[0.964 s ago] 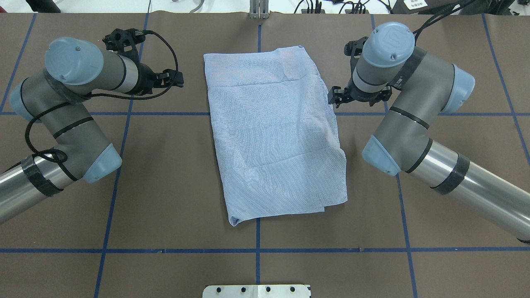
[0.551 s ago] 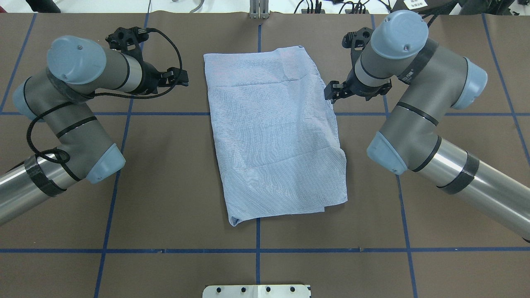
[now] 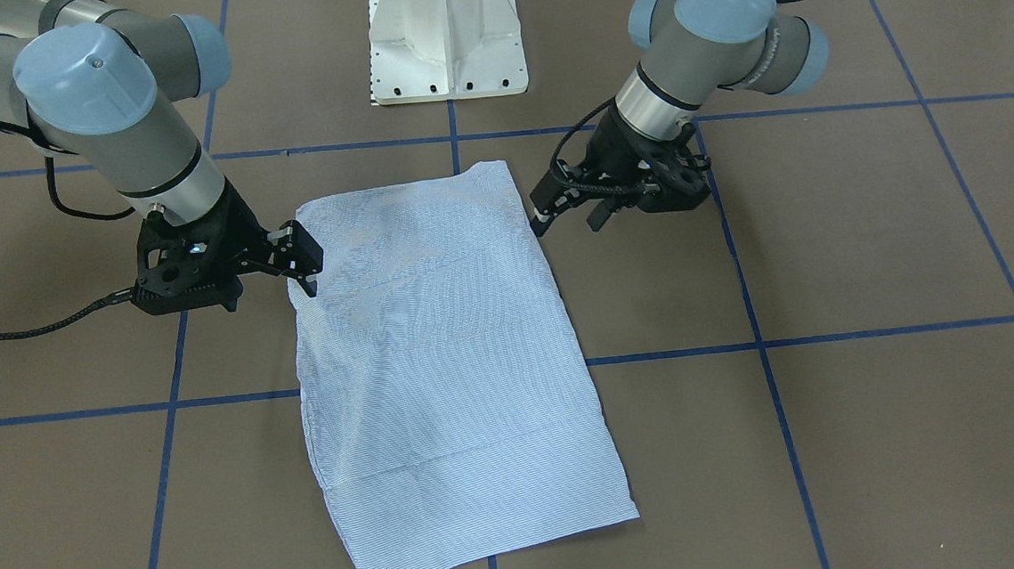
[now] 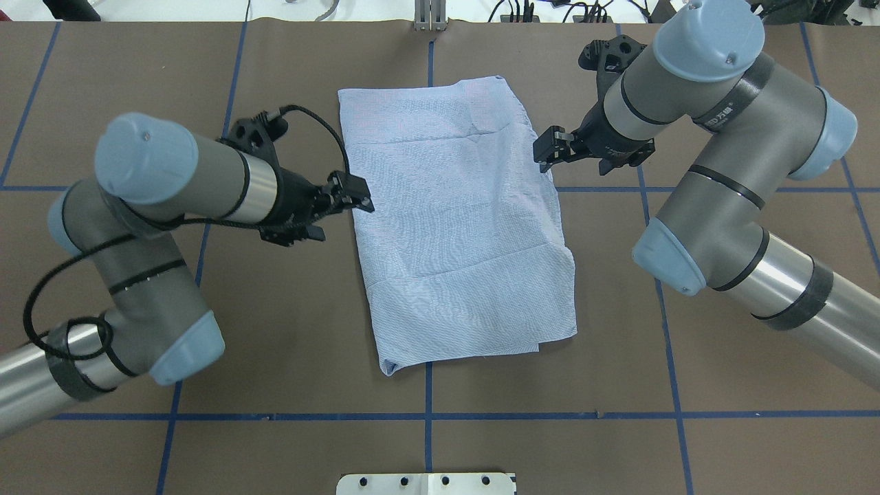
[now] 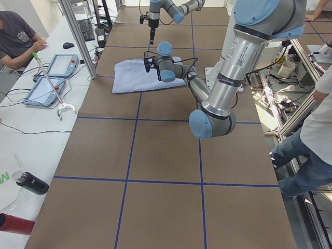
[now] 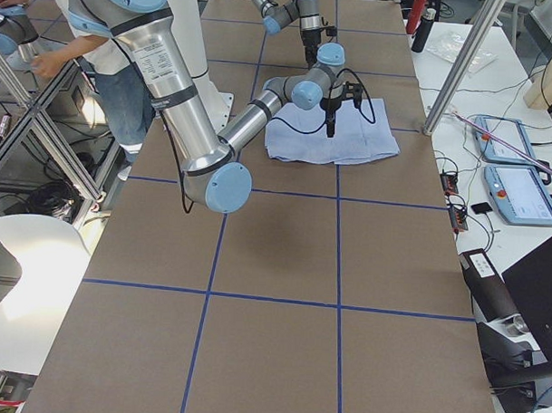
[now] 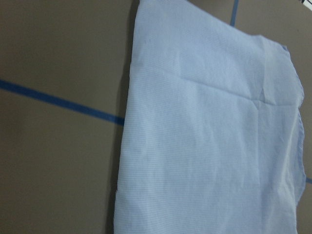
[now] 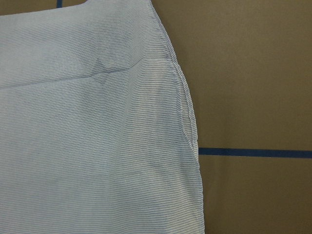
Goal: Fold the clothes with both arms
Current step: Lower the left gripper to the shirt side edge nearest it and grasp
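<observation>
**Clerk:** First entry, the left pincer (image 4: 354,194)?

**Keeper:** Jaws parted, nothing between them. Tips point down at the left edge of the shirt (image 4: 460,227). No contact with the cloth.

**Clerk:** And the right pincer (image 4: 548,155)?

**Keeper:** Likewise spread and empty, at the shirt's right edge, nearer the far end than its partner. Again no contact.

**Clerk:** Poses?

**Keeper:** The left arm (image 4: 158,179) enters from the near left corner and folds back at the elbow, wrist lying low and aimed inward. The right arm (image 4: 715,199) enters from the near right, elbow bent, wrist turned inward and down.

**Clerk:** The shirt itself?

**Keeper:** One, light blue with fine white stripes, folded to an oblong. It lies flat mid-tabletop between the arms, with a few shallow creases.

**Clerk:** Surface?

**Keeper:** The tabletop (image 4: 275,330) is brown, gridded with blue tape lines (image 4: 550,416). A white pedestal (image 3: 445,39) stands at the robot's side.

**Clerk:** Room?

**Keeper:** A side bench (image 5: 26,129) carries two handheld control panels (image 5: 63,65). A person (image 5: 15,36) sits there, and another person (image 5: 316,129) stands behind the robot.
</observation>
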You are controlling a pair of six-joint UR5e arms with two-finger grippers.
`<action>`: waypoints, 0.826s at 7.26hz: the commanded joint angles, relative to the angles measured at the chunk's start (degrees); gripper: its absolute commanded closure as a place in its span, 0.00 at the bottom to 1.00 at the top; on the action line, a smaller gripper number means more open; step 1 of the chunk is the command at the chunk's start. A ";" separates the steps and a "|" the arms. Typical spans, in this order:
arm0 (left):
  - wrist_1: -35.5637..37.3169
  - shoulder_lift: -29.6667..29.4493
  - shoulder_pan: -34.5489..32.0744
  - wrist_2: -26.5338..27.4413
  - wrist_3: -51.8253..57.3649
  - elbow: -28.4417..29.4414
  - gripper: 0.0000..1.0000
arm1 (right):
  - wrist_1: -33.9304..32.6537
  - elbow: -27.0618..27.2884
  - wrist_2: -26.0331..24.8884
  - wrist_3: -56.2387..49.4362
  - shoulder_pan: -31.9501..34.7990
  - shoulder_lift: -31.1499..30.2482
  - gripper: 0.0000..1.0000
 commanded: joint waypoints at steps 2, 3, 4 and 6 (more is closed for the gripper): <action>0.00 0.52 11.67 8.09 -10.12 -1.42 0.01 | -0.59 1.68 1.90 0.78 0.07 -0.30 0.00; 0.08 0.70 14.65 10.36 -11.53 -0.89 0.03 | -0.59 1.94 2.00 1.21 0.25 -0.30 0.00; 0.17 0.61 15.72 10.91 -11.72 0.33 0.04 | -0.59 1.94 1.91 1.31 0.25 -0.22 0.00; 1.04 0.61 17.21 11.61 -11.72 1.57 0.07 | -0.68 1.85 1.91 1.31 0.69 -0.30 0.00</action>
